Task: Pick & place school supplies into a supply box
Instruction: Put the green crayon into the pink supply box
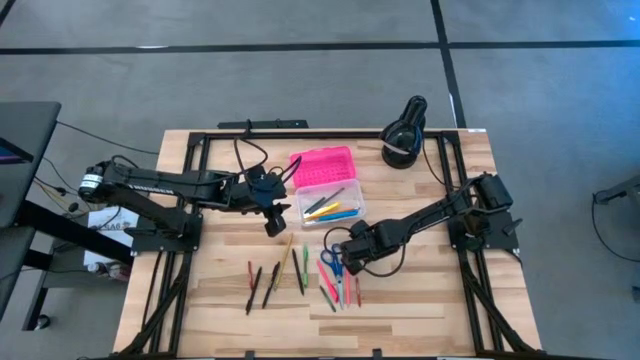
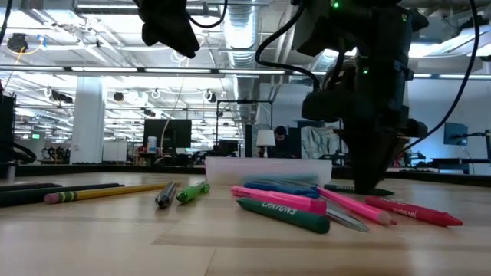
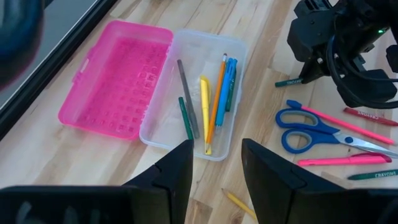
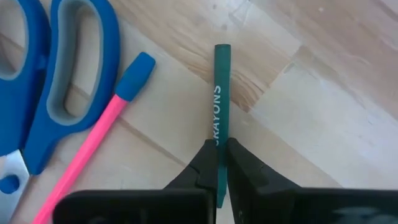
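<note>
The supply box lies open at the table's far middle, with its pink lid flat and several pens in its clear base. My right gripper points down just nearer than the box, shut on a dark green crayon. Beside it lie blue-handled scissors and a pink pencil with a blue cap. More pens and pencils lie toward the near edge. My left gripper hangs open above the table, left of the box base, with nothing between its fingers. My right gripper pinches the green crayon between its two fingers, on the crayon's two long sides toward one end. The fingers come from above, pointing down, and lie across the crayon. The lettered length sticks out beyond them and lies flat on the wood.
A black lamp stands at the far right of the table, beside the box. Pink and red crayons and a green one lie around the scissors. Black frame rails run along the table's left and right sides.
</note>
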`<action>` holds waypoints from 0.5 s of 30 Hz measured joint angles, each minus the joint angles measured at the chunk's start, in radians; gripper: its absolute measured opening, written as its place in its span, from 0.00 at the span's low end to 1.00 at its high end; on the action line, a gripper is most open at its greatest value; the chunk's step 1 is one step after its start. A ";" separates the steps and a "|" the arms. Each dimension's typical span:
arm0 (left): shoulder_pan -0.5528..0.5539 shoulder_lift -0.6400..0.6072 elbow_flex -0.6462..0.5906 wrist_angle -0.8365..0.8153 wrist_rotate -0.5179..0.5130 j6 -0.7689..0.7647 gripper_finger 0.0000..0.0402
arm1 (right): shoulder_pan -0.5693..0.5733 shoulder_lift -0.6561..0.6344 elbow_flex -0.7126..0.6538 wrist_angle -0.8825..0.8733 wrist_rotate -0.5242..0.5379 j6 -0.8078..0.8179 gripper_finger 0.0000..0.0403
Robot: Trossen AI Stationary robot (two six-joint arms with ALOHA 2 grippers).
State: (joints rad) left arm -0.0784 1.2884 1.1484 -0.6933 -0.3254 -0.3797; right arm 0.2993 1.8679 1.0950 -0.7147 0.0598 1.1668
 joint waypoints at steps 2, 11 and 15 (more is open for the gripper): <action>0.000 0.000 0.000 0.000 -0.001 0.000 0.32 | 0.000 0.002 0.013 -0.007 -0.003 -0.022 0.01; 0.000 0.000 0.000 -0.001 -0.001 0.001 0.32 | 0.004 0.008 0.078 -0.052 -0.035 -0.097 0.00; 0.000 0.000 0.000 -0.011 -0.001 0.001 0.32 | 0.007 0.007 0.098 -0.055 -0.022 -0.115 0.00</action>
State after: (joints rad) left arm -0.0780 1.2884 1.1484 -0.7038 -0.3265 -0.3786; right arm 0.3062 1.8748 1.1931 -0.7701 0.0374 1.0519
